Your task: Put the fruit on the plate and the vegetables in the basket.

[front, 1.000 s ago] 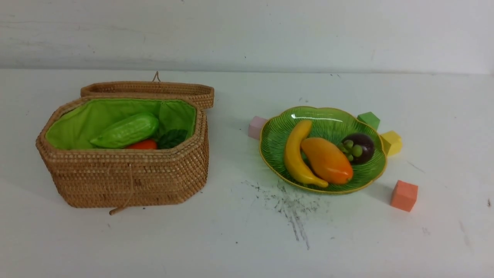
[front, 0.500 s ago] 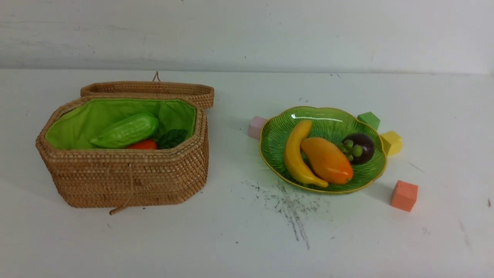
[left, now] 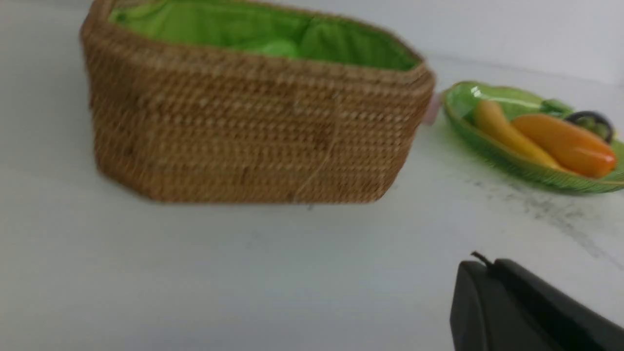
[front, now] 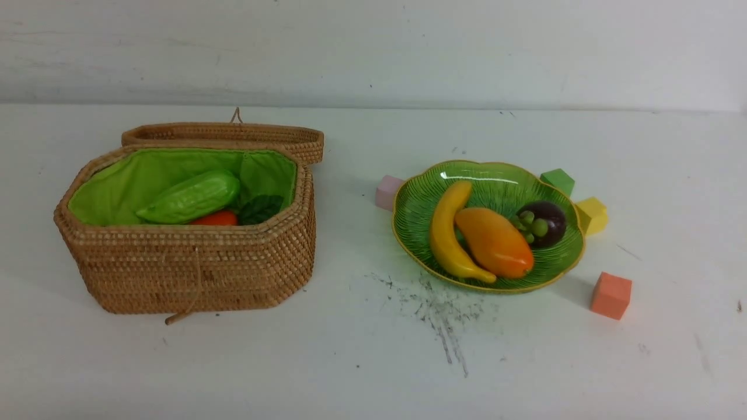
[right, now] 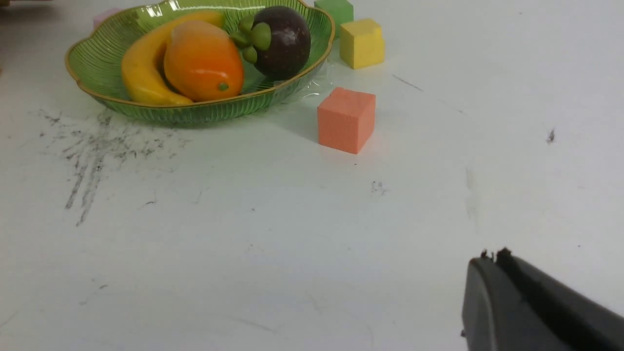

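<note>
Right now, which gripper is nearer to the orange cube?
Right. The right gripper sits across bare table from the orange cube; the left gripper is over by the basket, beyond the plate.

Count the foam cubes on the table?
4, all around the plate: pink cube at its left rim, green cube and yellow cube at its far right, orange cube nearer, standing apart. The basket could hide more.

White scuffed table, dark scratch marks, plain white wall
</note>
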`<control>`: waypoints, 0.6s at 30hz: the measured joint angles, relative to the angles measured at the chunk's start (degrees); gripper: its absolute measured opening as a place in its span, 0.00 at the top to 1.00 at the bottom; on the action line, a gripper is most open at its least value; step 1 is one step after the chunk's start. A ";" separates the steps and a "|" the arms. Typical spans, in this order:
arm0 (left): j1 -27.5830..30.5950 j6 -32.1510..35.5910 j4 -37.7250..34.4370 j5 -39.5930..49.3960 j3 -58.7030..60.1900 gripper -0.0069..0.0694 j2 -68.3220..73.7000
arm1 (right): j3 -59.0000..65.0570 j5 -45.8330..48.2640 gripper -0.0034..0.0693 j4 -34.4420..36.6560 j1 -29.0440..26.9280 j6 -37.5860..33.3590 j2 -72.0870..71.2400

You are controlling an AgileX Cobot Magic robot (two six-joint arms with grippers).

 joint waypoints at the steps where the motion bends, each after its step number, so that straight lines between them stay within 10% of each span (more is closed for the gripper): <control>1: 0.83 0.00 -0.38 1.68 0.05 0.93 0.00 | 0.00 0.00 0.95 0.00 0.00 0.00 0.00; 18: 2.84 -0.10 -3.00 6.72 0.27 0.93 0.00 | 0.00 0.01 0.93 0.00 0.00 0.00 0.00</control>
